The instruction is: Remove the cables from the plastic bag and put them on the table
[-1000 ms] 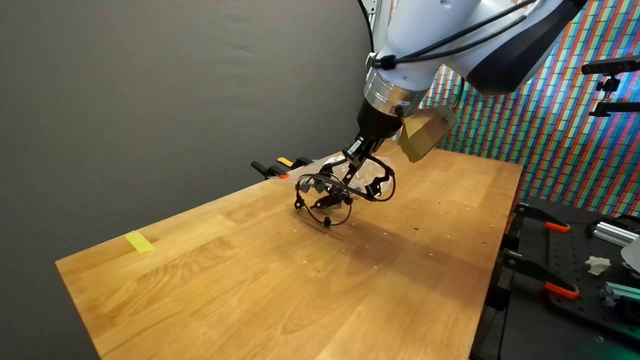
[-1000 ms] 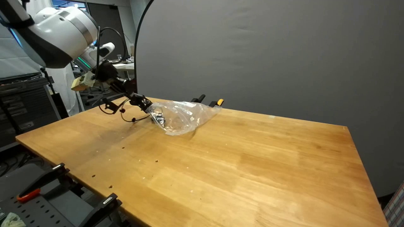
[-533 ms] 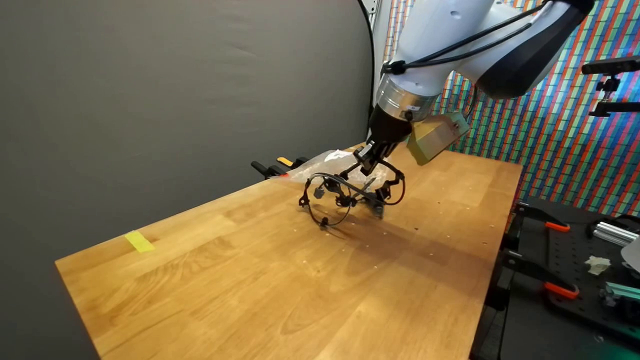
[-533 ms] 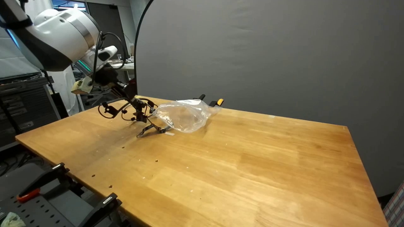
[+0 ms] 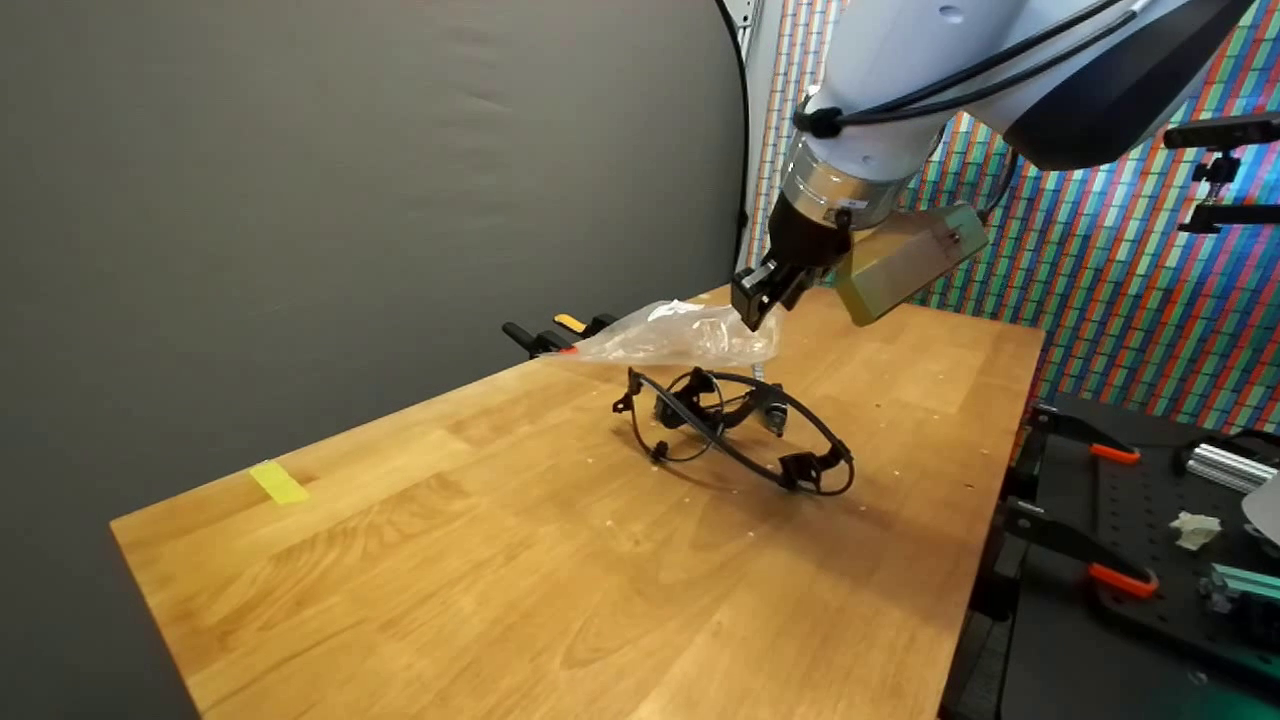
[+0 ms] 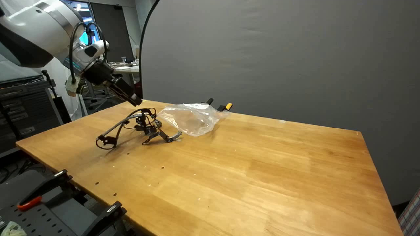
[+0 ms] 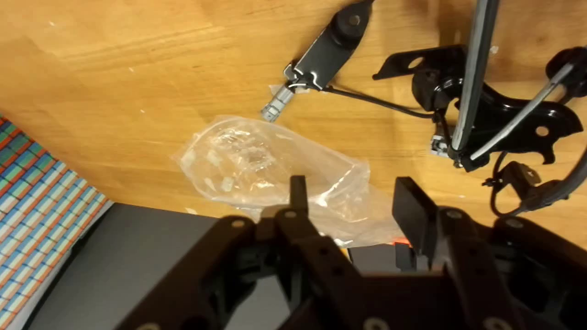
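Observation:
The black cables with brackets and grey connectors lie in a loose tangle on the wooden table [image 5: 450, 580], outside the bag, in both exterior views [image 5: 805, 468] [image 6: 150, 129]. They also show at the right and top of the wrist view [image 7: 500, 114]. The clear plastic bag [image 5: 660, 337] lies beside them near the table's back edge, its wide end toward them; no cable shows inside it in the wrist view [image 7: 257, 156]. My gripper [image 5: 757, 305] is above the cables and bag, touching neither. In the wrist view its jaws [image 7: 351, 192] stand apart with nothing between them.
Clamps with black and yellow handles [image 6: 225, 107] grip the table's back edge behind the bag. More clamps [image 5: 1080, 555] hold the side edge by a dark perforated plate. A yellow tape strip [image 5: 279, 482] is on the table.
The cables were held in the gripper, partly at the bag's mouth. They came out of the bag, were let go and dropped onto the table. The gripper rose and moved back from the bag.

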